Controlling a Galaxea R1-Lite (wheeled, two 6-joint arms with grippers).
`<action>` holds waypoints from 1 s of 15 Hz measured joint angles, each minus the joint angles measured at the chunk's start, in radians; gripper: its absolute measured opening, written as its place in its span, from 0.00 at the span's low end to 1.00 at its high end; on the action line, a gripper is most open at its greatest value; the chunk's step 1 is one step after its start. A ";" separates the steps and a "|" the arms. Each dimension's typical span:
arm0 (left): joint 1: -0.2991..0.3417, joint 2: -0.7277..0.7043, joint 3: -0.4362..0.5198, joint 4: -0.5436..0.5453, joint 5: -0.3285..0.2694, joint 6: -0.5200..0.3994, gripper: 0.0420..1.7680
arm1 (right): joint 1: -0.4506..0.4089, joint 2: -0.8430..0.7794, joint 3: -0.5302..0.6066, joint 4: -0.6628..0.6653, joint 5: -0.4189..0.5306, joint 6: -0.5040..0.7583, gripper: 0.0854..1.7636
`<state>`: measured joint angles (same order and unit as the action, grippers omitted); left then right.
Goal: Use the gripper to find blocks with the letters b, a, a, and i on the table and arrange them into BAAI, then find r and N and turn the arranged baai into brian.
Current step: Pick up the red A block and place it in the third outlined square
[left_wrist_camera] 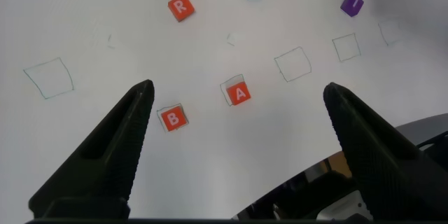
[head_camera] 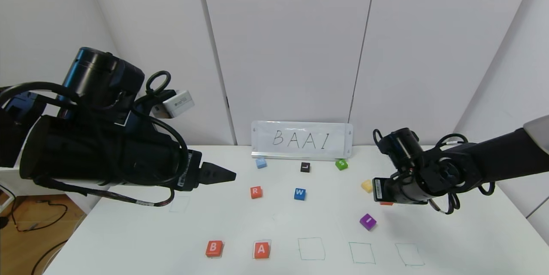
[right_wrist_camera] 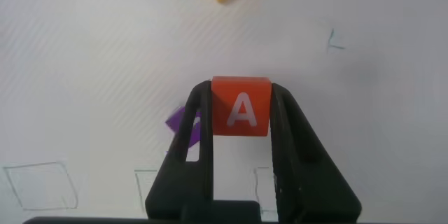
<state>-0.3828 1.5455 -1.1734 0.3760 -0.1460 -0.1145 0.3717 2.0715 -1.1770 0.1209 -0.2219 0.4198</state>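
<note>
The table (head_camera: 128,232) is white, with thin green drawn squares (head_camera: 311,249). At 6 o'clock the orange-red blocks B (head_camera: 214,249) and A (head_camera: 261,249) have white letters. The I block (head_camera: 368,221) is purple, the R block (head_camera: 256,192) orange-red, the W block (head_camera: 300,194) blue. The right gripper (right_wrist_camera: 241,122) is black; its A block (right_wrist_camera: 241,106) is orange-red.

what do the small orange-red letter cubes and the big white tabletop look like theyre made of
Small orange-red letter cubes, like the A in the right gripper: probably painted wood or plastic, given the flat matte faces, crisp edges and printed white letters. Big white tabletop: likely smooth laminate, uniform with a faint sheen and pen-drawn squares.
</note>
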 joint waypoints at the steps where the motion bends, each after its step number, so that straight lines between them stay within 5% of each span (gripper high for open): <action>1: 0.000 -0.007 0.000 0.000 0.001 0.001 0.97 | 0.038 -0.009 -0.006 0.007 -0.027 0.010 0.27; 6: 0.010 -0.051 0.000 0.001 0.002 0.006 0.97 | 0.206 -0.020 -0.063 0.050 -0.112 0.089 0.27; 15: 0.008 -0.110 0.008 0.004 0.002 0.028 0.97 | 0.362 0.000 -0.119 0.089 -0.123 0.197 0.27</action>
<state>-0.3751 1.4351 -1.1651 0.3798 -0.1436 -0.0868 0.7336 2.0715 -1.2960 0.2102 -0.3449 0.6166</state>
